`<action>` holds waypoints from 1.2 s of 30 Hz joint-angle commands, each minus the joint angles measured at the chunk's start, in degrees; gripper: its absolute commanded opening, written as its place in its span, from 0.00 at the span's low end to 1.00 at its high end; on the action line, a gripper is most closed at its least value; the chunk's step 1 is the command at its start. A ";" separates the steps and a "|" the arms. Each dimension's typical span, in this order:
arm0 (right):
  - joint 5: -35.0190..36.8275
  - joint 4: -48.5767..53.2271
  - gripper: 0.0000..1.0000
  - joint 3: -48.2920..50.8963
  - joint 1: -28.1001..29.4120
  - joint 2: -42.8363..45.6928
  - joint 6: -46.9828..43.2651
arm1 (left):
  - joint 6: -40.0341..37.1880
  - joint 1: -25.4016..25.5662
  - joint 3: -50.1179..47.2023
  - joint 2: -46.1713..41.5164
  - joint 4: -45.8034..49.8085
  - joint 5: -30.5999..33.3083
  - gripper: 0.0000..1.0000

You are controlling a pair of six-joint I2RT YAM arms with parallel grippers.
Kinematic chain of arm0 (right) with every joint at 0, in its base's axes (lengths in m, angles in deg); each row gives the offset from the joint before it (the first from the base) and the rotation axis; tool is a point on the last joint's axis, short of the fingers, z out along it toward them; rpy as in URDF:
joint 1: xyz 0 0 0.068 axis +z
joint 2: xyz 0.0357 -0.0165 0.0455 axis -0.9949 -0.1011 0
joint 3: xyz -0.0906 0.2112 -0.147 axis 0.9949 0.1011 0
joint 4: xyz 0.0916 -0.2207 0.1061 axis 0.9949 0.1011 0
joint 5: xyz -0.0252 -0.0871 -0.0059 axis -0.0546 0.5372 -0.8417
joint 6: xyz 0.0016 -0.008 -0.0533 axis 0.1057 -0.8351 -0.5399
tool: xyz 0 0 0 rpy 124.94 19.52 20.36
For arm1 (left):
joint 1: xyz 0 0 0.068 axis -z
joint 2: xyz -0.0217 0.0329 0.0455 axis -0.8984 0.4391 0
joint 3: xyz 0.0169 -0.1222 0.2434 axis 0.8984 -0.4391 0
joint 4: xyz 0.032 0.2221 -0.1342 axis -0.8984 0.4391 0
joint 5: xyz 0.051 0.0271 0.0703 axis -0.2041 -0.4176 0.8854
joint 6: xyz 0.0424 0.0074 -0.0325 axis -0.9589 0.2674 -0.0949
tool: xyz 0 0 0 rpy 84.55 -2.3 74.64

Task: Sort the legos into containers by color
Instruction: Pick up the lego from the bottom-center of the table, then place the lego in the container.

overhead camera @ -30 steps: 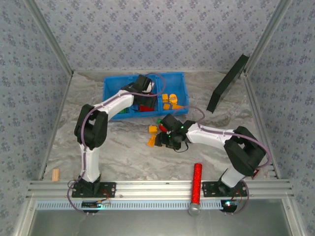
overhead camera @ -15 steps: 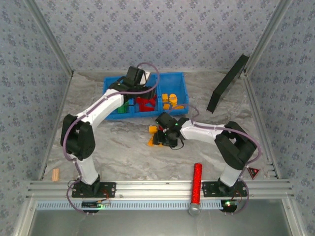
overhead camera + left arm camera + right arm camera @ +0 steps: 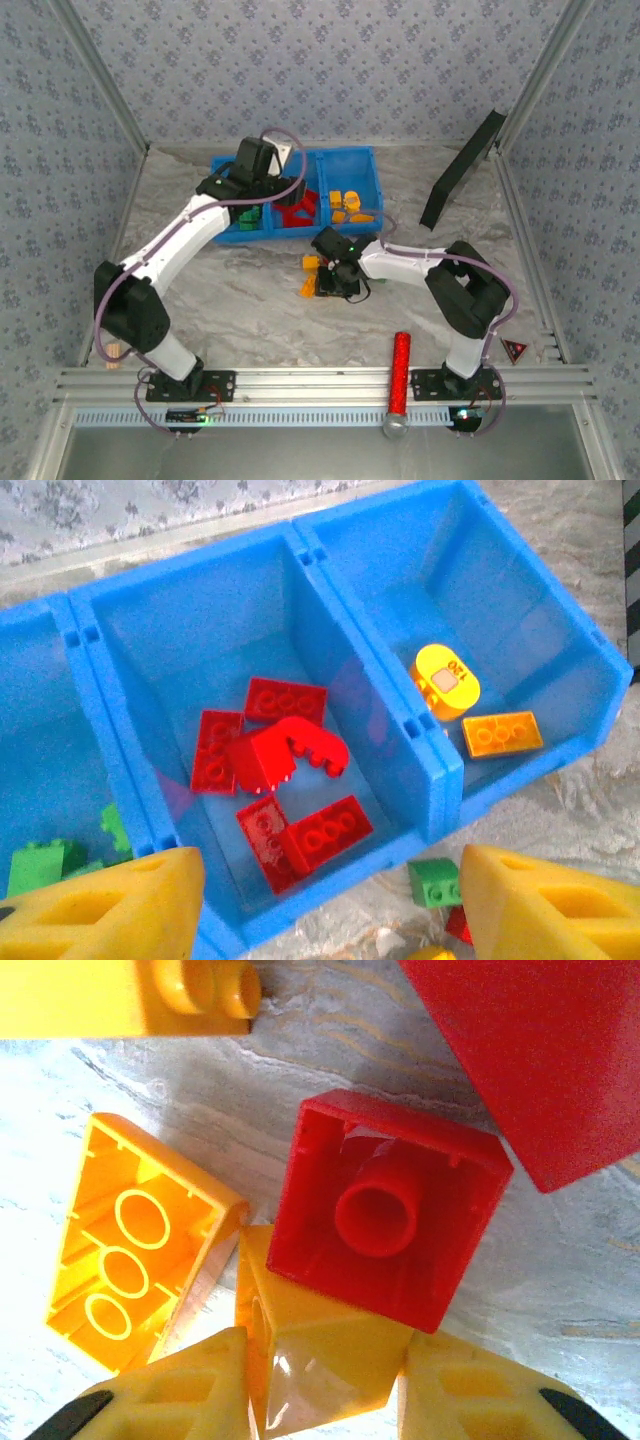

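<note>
A blue plastic tray [image 3: 350,165] with three oblong compartments was seen at the far side of a grey marbled bench [image 3: 250,300], its long axis running left to right. Green bricks [image 3: 40,862] were found in the left compartment. Red bricks [image 3: 285,770] were heaped at mixed angles in the middle one. In the right one a flat orange brick [image 3: 502,733] lay studs up, its long axis across the wrist view, beside a round yellow piece [image 3: 447,681] with a pale label. The left tool [image 3: 330,880] was held spread over the tray's near wall, with nothing between its yellow fingers [image 3: 100,905].

Loose bricks [image 3: 310,278] were scattered on the bench just in front of the tray. The right tool [image 3: 325,1390] was seen down among them, pinching a glossy yellow brick [image 3: 320,1350] that looked wedge-shaped from that angle. A square red brick [image 3: 385,1220] was seen touching it, upside down, with its hollow underside and single round tube facing up. To the left, an orange-yellow brick [image 3: 130,1260] was likewise upturned, three tubes shown in a row, its long axis running up and down the wrist view with a slight tilt.

Near the front edge, a red cylinder [image 3: 400,370] with a silver base was laid pointing front to back. A black panel [image 3: 460,170] was propped at the right wall.
</note>
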 commanded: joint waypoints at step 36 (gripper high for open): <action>19.81 19.89 0.32 -44.82 -17.10 -18.33 -46.50 | -13.50 27.59 -33.79 -25.54 -5.56 3.16 0.77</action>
